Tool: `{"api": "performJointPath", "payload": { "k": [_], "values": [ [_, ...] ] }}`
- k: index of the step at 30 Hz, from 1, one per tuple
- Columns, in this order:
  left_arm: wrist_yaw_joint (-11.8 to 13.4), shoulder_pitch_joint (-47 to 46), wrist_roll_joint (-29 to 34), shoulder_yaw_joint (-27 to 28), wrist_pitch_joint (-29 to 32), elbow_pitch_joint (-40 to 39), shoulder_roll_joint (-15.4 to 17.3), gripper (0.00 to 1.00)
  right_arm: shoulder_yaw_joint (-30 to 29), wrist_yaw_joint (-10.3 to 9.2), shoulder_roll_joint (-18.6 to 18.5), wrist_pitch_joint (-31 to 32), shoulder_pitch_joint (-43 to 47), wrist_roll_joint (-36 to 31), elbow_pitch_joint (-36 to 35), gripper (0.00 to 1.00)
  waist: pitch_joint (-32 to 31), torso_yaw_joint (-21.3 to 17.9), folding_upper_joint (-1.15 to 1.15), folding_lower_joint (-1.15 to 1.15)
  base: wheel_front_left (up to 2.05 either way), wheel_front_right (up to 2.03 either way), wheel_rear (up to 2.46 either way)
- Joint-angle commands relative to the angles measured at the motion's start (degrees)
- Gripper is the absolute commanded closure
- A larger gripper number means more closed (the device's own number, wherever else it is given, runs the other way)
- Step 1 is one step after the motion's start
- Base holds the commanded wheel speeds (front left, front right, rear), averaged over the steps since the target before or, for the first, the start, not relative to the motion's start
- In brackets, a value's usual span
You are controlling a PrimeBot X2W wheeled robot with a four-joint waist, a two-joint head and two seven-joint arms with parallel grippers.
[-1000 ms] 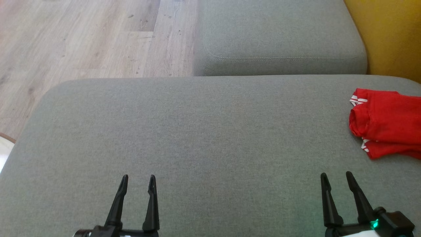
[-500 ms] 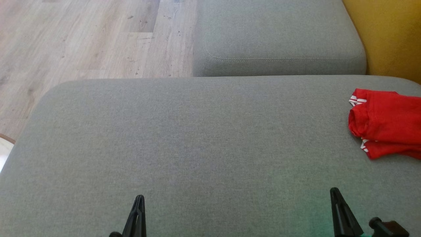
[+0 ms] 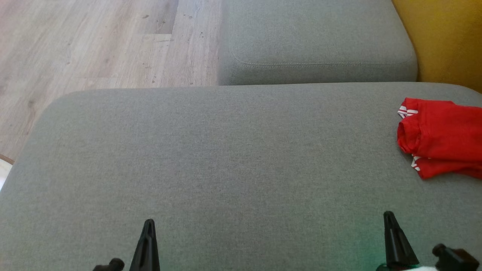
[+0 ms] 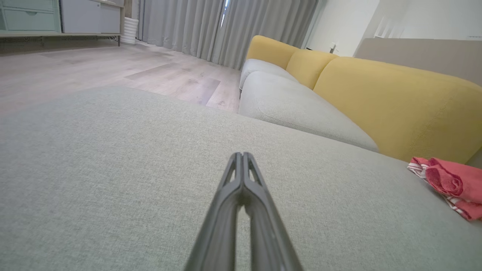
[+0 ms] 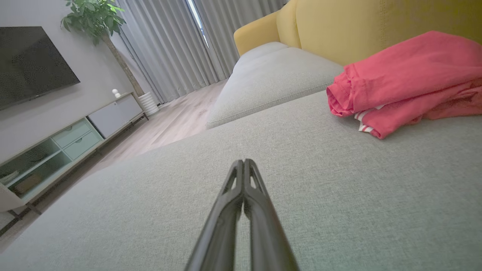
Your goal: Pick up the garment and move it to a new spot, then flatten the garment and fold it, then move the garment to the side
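**Red garment bunched at the right edge, both end effectors pressed together and empty**

The red garment lies on the grey seat cushion at its far right, close to the yellow backrest. It sits in a loose, doubled-over bundle with white-striped trim showing at two corners. The head view cuts off its right part, so its full extent cannot be told; it may be a shirt or shorts.

The left end effector and the right end effector hover at the near edge of the cushion, well apart from the cloth. Each has its fingers pressed together on nothing.

This fits a garment waiting to be carried off for flattening, and equally one already folded and set aside, though the fold looks rough.

Risks, as I judge them:
- Any grasp would likely catch only the top layer, so the bundle would unroll and trail.
- Fingers that come in pressed together would shove the cloth toward the backrest rather than take it.
- A low approach could snag the tips in the upholstery weave.
- Reaching for cloth outside the head view means working partly blind.
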Motion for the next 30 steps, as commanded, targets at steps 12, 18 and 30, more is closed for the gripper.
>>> {"api": "performJointPath", "payload": {
  "k": [12,18,30],
  "values": [
    [-1.4,-4.3,-9.3,2.2,1.7,-0.5,0.8,1.00,-0.7,0.10,-1.0,1.9,-4.9,9.2,-0.9,1.00,0.5,-0.5,0.00,0.00,0.00,0.00,0.00],
    [-1.8,-5.1,-13.4,3.0,2.5,-0.2,0.9,1.00,-1.0,0.12,-1.2,2.8,-5.9,13.3,-0.5,1.00,0.8,-0.7,0.00,0.00,0.00,0.00,0.00],
    [-2.8,-6.8,-21.5,4.7,4.3,0.5,1.2,1.00,-1.7,0.16,-1.4,4.5,-7.9,21.2,0.3,1.00,1.4,-1.2,0.00,0.00,0.00,0.00,0.00]
  ]
}}
